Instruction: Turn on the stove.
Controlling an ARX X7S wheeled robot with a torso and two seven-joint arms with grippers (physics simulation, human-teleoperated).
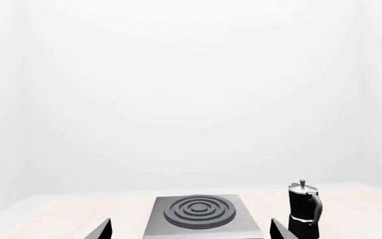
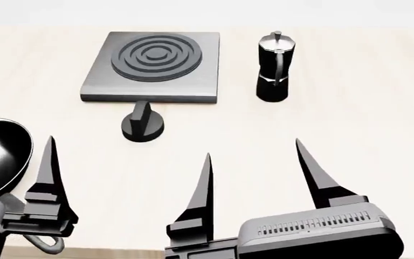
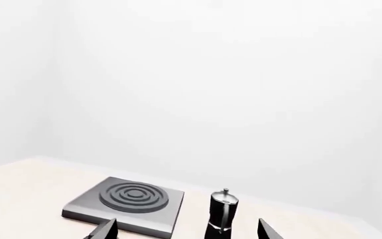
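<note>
Pale wood tabletop [image 2: 351,108] under a blank white room carries our stove [image 2: 153,67] toward its far edge, left of centre, with the knob [image 2: 143,125] just in front of the slab, nearer us. We judge the slab heavy, rigid metal that won't shift; the knob is small, hard and likely slick, so we'd pinch its raised ridge across the flats and twist. Our right gripper [image 2: 254,162] stands wide and empty; our left gripper [image 2: 49,156] does too.

stove [image 2: 157,75] grey, dark concentric rings | knob [image 2: 143,125] black | moka pot [image 2: 273,65] black
</note>
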